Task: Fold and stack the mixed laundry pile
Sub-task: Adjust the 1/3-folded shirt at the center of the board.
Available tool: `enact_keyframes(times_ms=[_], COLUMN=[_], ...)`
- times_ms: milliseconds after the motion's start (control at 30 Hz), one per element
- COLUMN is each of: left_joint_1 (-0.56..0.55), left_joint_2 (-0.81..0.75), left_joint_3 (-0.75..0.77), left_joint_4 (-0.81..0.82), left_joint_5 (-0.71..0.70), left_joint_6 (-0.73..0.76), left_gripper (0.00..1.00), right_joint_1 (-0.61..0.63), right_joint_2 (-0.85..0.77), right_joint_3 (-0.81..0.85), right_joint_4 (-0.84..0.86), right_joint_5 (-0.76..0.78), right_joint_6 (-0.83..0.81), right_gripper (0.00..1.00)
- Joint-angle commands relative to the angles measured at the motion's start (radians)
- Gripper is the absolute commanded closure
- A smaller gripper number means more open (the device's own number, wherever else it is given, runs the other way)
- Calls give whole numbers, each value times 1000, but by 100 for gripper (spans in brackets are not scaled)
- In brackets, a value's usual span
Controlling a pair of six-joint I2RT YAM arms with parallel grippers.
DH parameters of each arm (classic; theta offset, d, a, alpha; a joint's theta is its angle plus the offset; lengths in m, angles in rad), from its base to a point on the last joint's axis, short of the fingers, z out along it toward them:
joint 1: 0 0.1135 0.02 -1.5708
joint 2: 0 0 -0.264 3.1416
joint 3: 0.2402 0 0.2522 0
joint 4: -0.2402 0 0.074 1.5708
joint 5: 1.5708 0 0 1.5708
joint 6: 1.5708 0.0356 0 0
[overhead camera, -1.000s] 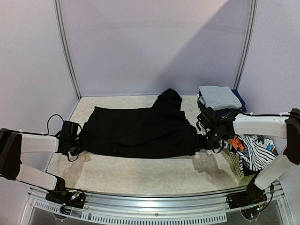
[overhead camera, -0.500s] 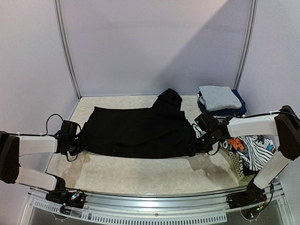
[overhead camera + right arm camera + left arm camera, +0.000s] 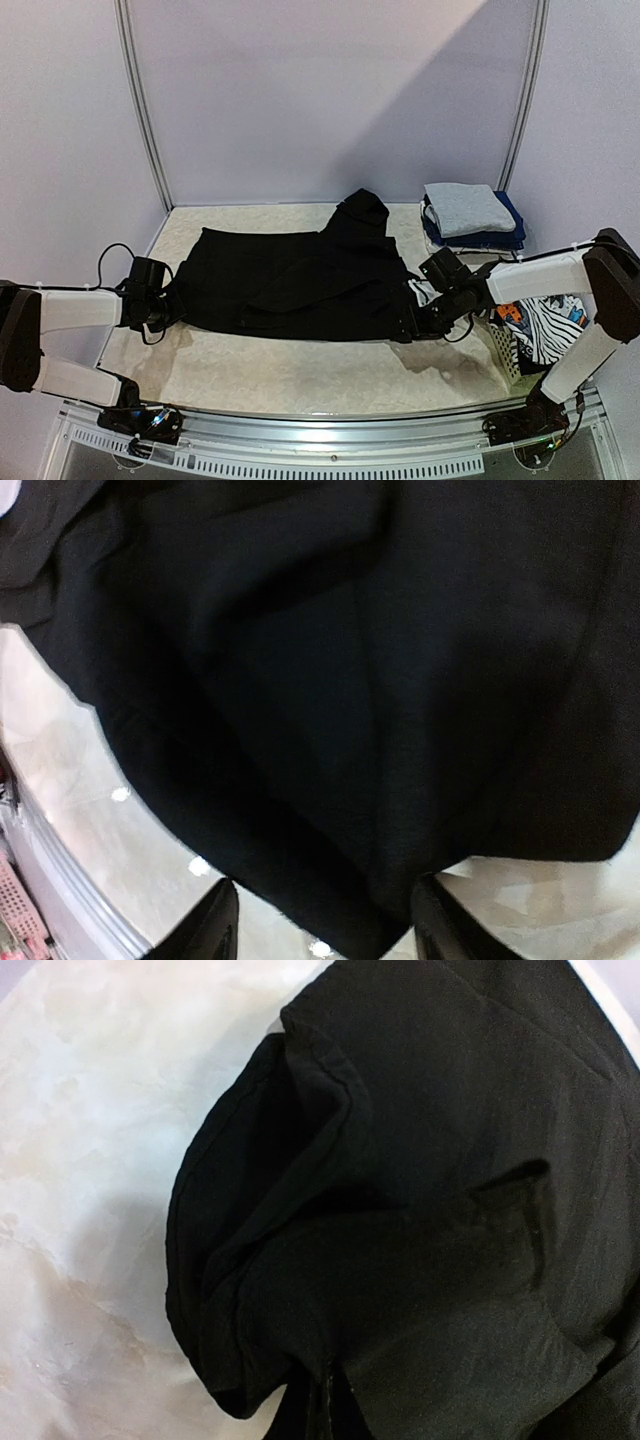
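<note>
A large black hooded top (image 3: 300, 280) lies spread flat across the middle of the table, its hood pointing to the back. My left gripper (image 3: 168, 305) is shut on the bunched left edge of the black top (image 3: 400, 1210), its closed fingertips (image 3: 326, 1405) buried in the cloth. My right gripper (image 3: 424, 318) is open at the top's near right corner. That corner of black cloth (image 3: 380, 730) hangs between its spread fingers (image 3: 215, 925) without being pinched. A folded grey shirt (image 3: 466, 207) rests on navy pieces (image 3: 485, 239) at the back right.
A white lattice basket (image 3: 503, 352) stands at the right edge, holding printed and striped garments (image 3: 548, 325). The metal table rail (image 3: 320, 430) runs along the near edge. Upright frame posts stand at the back left (image 3: 140, 100) and back right (image 3: 522, 100).
My right gripper has moved nearer and a little left, down to the top's near right corner, and its jaws have changed width. The left gripper has stayed shut on the left edge.
</note>
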Motion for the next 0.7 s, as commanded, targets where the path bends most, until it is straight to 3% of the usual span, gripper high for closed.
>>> enact_keyframes(times_ms=[0,167,300,533,600,667], left_joint_1=[1,-1,0,-1,-1,-7], left_joint_2=[-19,-15,-16,6,12,14], left_joint_3=[2,2,1,18,20,31], left_joint_4=[-24,-26,-27,-27,-22,-35], left_joint_5=[-1,-5,-9,-11,-8,-5], left_joint_6=[-3,-3,-3,6,7,2], left_gripper=[100,100,100,100,100,100], right_joint_1=[-7,-6,-5,-4,-4,-4], right_joint_2=[-27,-85,-94,4,14,13], right_joint_3=[-50,-44,-41,-39,-32,-21], right_joint_4=[44,34,25,39,37,25], right_joint_5=[-67,-67,-37,8,28,44], right_joint_6=[-24,-33,-50,-68,-71,-78], right_gripper=[35,27,33,53,64,85])
